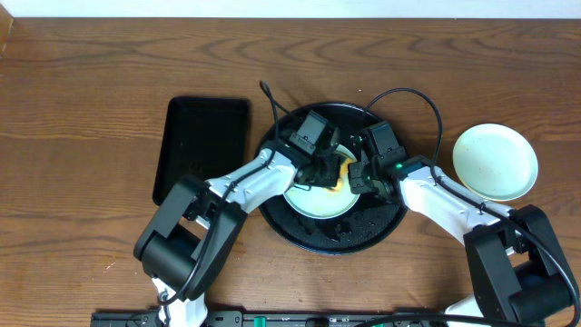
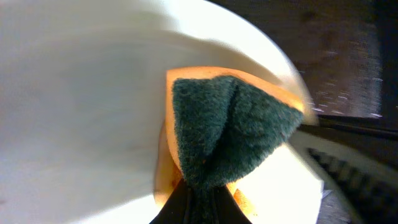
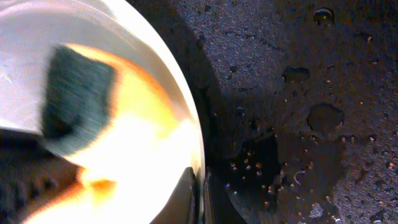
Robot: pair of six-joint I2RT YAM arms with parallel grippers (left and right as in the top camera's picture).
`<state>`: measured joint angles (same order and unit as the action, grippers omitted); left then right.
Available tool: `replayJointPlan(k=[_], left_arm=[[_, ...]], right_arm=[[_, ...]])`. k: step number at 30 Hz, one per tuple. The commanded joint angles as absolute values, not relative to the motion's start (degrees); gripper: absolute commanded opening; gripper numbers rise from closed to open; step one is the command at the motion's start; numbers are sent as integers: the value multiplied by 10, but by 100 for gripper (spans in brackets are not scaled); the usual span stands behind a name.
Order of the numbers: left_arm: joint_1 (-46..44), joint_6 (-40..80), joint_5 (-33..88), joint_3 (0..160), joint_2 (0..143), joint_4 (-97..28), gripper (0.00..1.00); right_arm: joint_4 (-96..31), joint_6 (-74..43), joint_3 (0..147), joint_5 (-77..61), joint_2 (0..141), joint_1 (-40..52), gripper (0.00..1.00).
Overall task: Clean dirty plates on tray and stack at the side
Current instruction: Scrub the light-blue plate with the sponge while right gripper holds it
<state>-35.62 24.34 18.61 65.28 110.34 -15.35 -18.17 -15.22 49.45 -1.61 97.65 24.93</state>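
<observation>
While scrubbing the pale yellow plate (image 1: 318, 202) on the round black tray (image 1: 363, 227), perhaps a third through the job. Clamped in the left jaws: an orange sponge (image 2: 230, 130) with a green scouring face, pressed onto the plate just ahead. Pinched between the right jaws, seemingly: that plate's rim. Set aside on the desk (image 1: 91, 91), well outboard of the right jaws: one pale aqua plate (image 1: 495, 162), apparently clean. No third plate in view; stacking not yet begun.

We see 1 pale yellowish plate (image 1: 318, 202) in the wet round black tray (image 1: 359, 234) at ctr, & 1 aqua plate (image 1: 495, 162) on the bench (image 1: 91, 91) just right of it.
</observation>
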Motion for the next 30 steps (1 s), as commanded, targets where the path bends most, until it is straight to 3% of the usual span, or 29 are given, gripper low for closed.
replayJointPlan(k=[1, 15, 20, 30], left_arm=[[-316, 254, 72, 652, 1103, -197, 8], [-269, 223, 65, 652, 1076, -348, 7], [-267, 223, 64, 652, 1027, -375, 8], [-267, 200, 52, 652, 933, -390, 8]], right_arm=[[-196, -136, 484, -15, 981, 256, 1], [-195, -136, 484, -15, 981, 256, 2], [-195, -136, 484, -15, 981, 256, 13], [-196, -137, 484, -21, 981, 256, 18]])
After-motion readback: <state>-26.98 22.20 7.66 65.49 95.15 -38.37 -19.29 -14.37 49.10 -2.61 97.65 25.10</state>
